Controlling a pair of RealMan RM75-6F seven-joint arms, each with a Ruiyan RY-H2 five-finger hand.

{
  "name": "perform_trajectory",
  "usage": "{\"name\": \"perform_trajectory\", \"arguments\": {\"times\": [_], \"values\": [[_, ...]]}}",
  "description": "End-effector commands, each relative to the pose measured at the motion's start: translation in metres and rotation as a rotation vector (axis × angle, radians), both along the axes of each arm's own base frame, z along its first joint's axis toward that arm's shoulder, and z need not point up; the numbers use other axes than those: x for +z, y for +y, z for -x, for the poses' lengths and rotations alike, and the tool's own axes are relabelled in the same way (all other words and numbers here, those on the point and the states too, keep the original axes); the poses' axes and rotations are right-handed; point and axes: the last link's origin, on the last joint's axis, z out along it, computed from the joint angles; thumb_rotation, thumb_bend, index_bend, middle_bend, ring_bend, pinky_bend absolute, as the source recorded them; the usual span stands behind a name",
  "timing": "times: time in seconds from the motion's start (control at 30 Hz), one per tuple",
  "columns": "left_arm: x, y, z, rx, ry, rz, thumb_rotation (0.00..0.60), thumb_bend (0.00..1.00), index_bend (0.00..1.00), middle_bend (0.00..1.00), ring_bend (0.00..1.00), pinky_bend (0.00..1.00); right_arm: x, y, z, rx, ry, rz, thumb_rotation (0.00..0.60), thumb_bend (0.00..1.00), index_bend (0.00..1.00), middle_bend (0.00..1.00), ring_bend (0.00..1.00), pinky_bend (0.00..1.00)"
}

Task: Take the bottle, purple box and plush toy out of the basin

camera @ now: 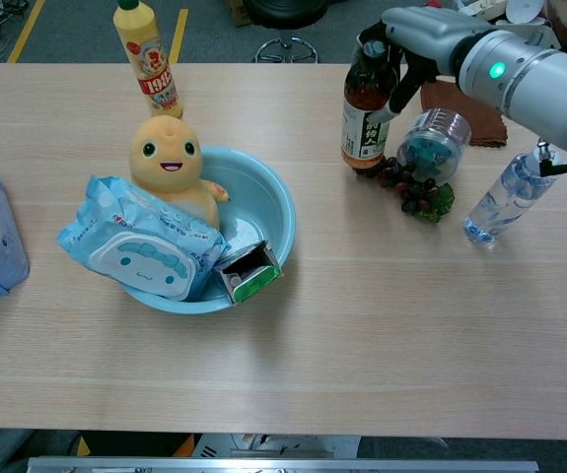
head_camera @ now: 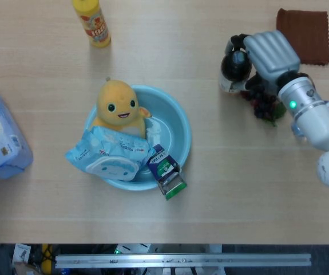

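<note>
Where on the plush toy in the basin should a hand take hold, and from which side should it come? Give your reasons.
Grip the plush toy's round head, coming from above. It sits upright against the basin's far rim, head clear above it, while the blue wipes pack leans over its lower body, so a lower or front grasp looks blocked.

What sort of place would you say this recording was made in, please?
Probably an office or lab set up for robot trials: a long wooden table with mixed household props, a swivel-chair base behind it, and yellow floor tape on grey flooring.
</note>
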Motion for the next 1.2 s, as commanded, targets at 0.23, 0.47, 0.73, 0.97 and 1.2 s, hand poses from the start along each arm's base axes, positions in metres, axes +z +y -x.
{"name": "perform_trajectory", "arguments": {"times": [0.23,0.47,0.73,0.97,1.2], "values": [[0.000,0.000,0.001,0.007,0.002,-0.001,0.600,0.28,0.01,0.10,0.10,0.13,-0.031,-0.008,-0.008,-0.001,-0.025,-0.026,0.600,0.32,0.54,0.49,0.52,0.79],[0.001,0.001,0.003,0.014,0.001,-0.004,0.600,0.28,0.01,0.10,0.10,0.13,-0.042,-0.011,-0.021,0.019,-0.035,-0.020,0.600,0.32,0.54,0.49,0.52,0.79],[0.000,0.000,0.006,0.020,-0.004,-0.001,0.600,0.28,0.01,0.10,0.10,0.13,-0.057,-0.015,-0.014,-0.021,-0.004,-0.022,0.600,0.32,0.54,0.49,0.52,0.79],[0.002,-0.001,0.008,0.026,-0.004,-0.003,0.600,0.28,0.01,0.10,0.10,0.13,-0.061,-0.019,-0.009,-0.030,0.026,-0.016,0.600,0.31,0.53,0.46,0.50,0.74],[0.001,0.000,0.007,0.024,-0.004,0.000,0.600,0.28,0.01,0.10,0.10,0.13,-0.060,-0.017,-0.007,-0.032,0.040,-0.046,0.600,0.27,0.26,0.32,0.33,0.54]]}}
